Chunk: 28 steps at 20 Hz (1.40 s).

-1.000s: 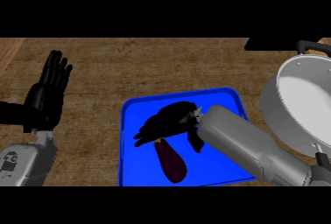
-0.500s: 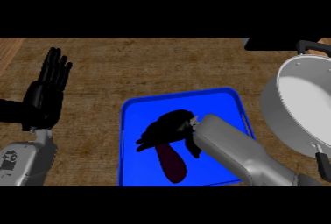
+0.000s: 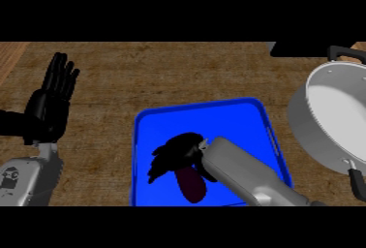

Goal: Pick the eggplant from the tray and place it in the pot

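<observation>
Our right hand has slid lower-left along tray, fingers now draped over eggplant, not visibly closed. Eggplant unlifted; pot awaits. Left hand rests open.

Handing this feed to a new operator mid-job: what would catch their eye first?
First the bright blue rectangular tray at centre, where the right robot hand reaches down over the dark purple eggplant. Next, the large grey metal pot at the right edge. The left robot hand rests open at far left, fingers up.
</observation>
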Tool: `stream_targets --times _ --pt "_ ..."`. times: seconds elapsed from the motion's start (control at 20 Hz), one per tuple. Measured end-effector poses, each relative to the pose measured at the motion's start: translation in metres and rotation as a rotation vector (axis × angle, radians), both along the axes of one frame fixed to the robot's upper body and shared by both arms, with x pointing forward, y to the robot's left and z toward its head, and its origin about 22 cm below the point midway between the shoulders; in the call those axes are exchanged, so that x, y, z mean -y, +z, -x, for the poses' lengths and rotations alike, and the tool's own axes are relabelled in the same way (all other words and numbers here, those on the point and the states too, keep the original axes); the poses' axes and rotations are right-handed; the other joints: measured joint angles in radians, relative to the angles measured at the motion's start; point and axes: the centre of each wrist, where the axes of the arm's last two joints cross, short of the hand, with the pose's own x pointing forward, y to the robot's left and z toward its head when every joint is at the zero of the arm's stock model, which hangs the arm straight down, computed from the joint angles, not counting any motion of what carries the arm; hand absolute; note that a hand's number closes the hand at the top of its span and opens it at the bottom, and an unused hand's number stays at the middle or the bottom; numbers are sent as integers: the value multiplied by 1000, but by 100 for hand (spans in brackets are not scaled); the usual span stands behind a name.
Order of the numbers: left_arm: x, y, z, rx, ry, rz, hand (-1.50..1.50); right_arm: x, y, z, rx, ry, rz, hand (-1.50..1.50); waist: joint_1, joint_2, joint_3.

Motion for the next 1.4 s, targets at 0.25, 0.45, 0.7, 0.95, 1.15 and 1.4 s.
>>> stream_targets --times 0.25,0.45,0.7,0.95,1.15,1.4 --pt "2 -3 3 -2 -1 7 0 -3 -2 7 37 86 -64 150 0 -7 0" --pt "0 1 2 -1 -1 9 0 -8 -1 13 48 130 -100 150 -2 -9 0" --pt "-4 -8 5 -5 -1 3 0 -12 1 23 64 147 -137 150 -4 -9 0" --pt "-8 -10 6 -11 21 1 0 -4 9 29 140 -47 -197 150 -25 -8 -2" --pt "-20 -12 10 -25 70 -3 0 9 5 32 233 -408 -230 150 -76 -28 -2" --pt "-27 -15 14 -39 99 -4 0 18 13 54 329 -782 -326 150 -101 -36 -2"
